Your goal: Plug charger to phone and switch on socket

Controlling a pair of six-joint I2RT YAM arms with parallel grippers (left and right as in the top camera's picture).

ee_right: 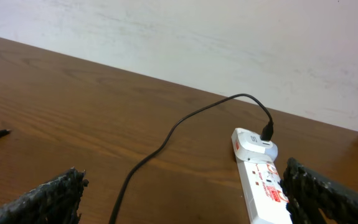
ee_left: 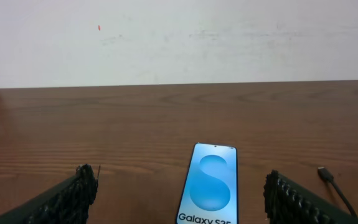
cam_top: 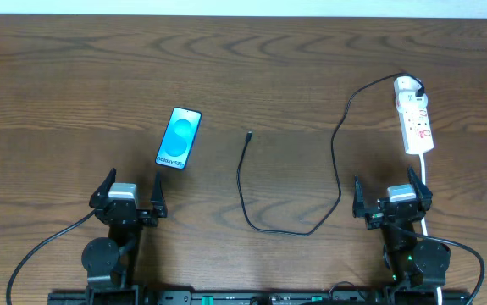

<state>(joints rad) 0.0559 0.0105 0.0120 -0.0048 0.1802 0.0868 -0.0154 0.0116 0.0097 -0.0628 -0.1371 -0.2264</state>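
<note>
One slim, blue-screened phone (cam_top: pixel 179 138)

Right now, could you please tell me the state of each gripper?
Left gripper: open, holding nothing.
Right gripper: open, holding nothing.

We see a dark brown wooden table (cam_top: pixel 74 76), its long grain lines running across the width and its surface evenly lit with a soft sheen. A plain off-white wall (ee_left: pixel 179 37) rises behind the table's far edge. We notice faint grey scuffs on the wall and one small reddish speck (ee_left: pixel 99 27) high on it. From overhead, the wall shows only as a pale strip along the top edge.
</note>
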